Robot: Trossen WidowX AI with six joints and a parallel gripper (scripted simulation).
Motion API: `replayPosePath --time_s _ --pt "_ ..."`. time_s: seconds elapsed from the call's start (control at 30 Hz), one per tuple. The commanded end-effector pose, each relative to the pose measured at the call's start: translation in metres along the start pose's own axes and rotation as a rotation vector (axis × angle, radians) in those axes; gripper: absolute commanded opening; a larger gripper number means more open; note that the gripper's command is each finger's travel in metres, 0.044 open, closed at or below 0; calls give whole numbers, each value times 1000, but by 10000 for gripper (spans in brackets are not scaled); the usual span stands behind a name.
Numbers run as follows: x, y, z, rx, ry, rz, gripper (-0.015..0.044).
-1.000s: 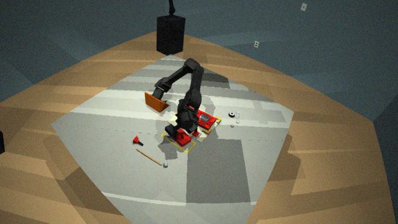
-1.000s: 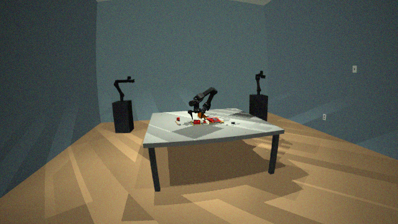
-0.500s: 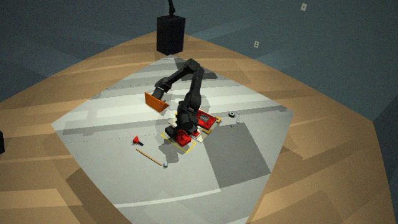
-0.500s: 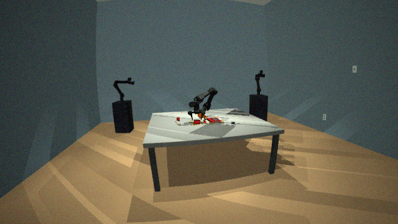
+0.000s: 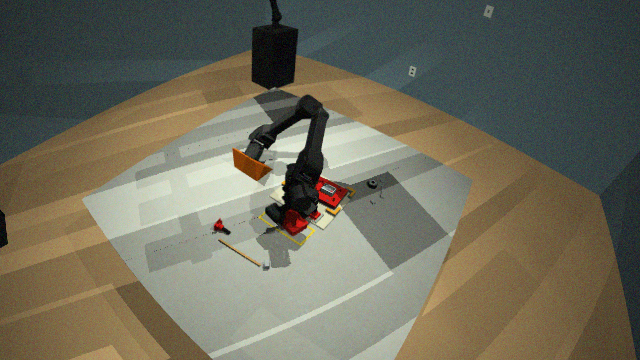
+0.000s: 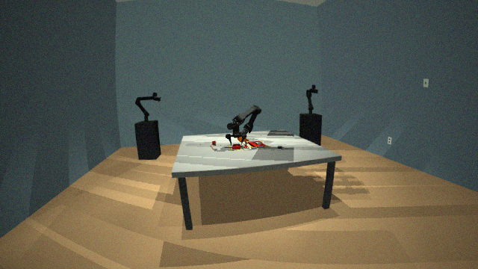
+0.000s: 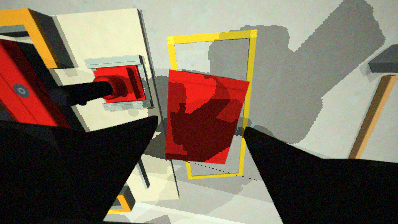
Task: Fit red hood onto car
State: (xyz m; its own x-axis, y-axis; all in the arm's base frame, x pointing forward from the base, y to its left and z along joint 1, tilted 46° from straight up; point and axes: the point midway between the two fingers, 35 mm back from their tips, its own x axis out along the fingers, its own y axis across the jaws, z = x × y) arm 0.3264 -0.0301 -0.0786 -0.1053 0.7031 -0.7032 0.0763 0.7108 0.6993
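Observation:
The red hood (image 5: 295, 224) (image 6: 236, 147) (image 7: 202, 107) lies on the table, partly over the yellow outline (image 5: 302, 243) (image 7: 215, 175). My gripper (image 6: 237, 140) (image 7: 202, 125) is open and empty. In the wrist view its fingertips show on either side of the hood, with a gap at each side; their exact height is hard to tell. The red car chassis (image 5: 338, 198) (image 6: 258, 146) (image 7: 11, 82) sits in the jig with orange corner brackets (image 7: 36, 37). The grey engine block (image 5: 328, 189) shows on its deck. The pegs and the hood's corner holes are not discernible.
A red piece with a black handle (image 7: 82, 92) sits in a slot on the cream board (image 7: 105, 35), beside the hood. A hammer (image 5: 240, 252) (image 7: 372, 115), a small red-and-black object (image 5: 219, 226), an orange angled panel (image 5: 250, 165) and a black wheel (image 5: 372, 183) are also there.

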Motion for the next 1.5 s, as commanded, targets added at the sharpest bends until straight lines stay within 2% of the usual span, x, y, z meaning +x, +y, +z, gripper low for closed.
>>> replayPosePath --time_s 0.0,0.83,0.97,1.27,1.47 --pt "2 0 0 3 -3 4 440" --pt "15 1 0 3 -2 5 440" --pt "13 0 0 0 0 1 335" --pt "13 0 0 0 0 1 275" --pt "8 0 0 0 0 1 117"
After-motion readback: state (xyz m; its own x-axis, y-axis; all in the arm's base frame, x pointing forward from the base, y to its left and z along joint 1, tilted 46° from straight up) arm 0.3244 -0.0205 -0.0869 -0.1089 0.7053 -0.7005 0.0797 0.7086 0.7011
